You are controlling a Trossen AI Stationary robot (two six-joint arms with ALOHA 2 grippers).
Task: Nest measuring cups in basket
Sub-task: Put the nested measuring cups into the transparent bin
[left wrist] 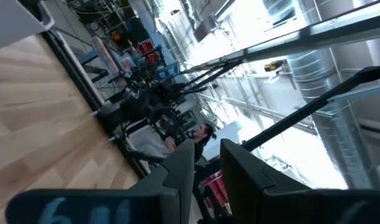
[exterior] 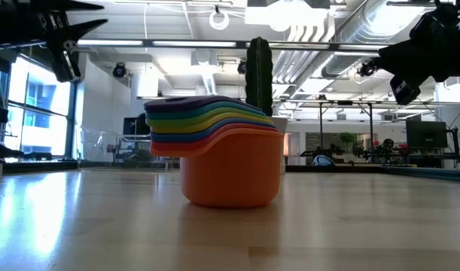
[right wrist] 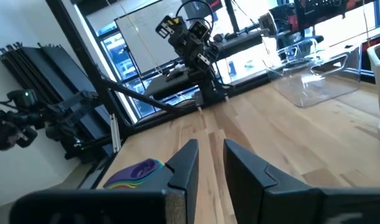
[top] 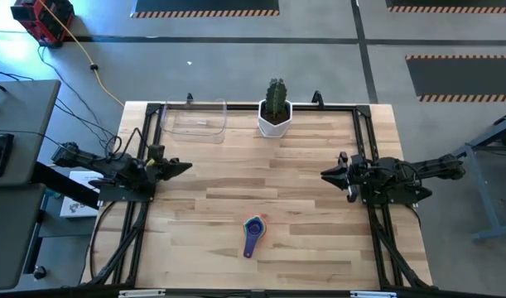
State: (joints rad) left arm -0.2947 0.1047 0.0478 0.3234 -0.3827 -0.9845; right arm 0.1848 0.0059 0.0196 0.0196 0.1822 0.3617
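Observation:
The measuring cups [top: 253,233] stand nested in one stack on the table's near middle. The orange cup [exterior: 231,169] is at the bottom, resting on its base, and the purple one is on top. They also show in the right wrist view [right wrist: 135,172]. The clear basket [top: 196,118] sits at the far left of the table, holding nothing. My left gripper [top: 189,166] hovers at the table's left edge and my right gripper [top: 323,174] at its right edge. Both are raised, point toward the table's middle, and are narrowly open with nothing between their fingers [left wrist: 177,171] [right wrist: 183,165].
A white pot with a green cactus [top: 275,112] stands at the far edge, right of the basket. Dark frame rails [top: 362,141] run along the table's left, right and far edges. Bare wood lies between the stack and the basket.

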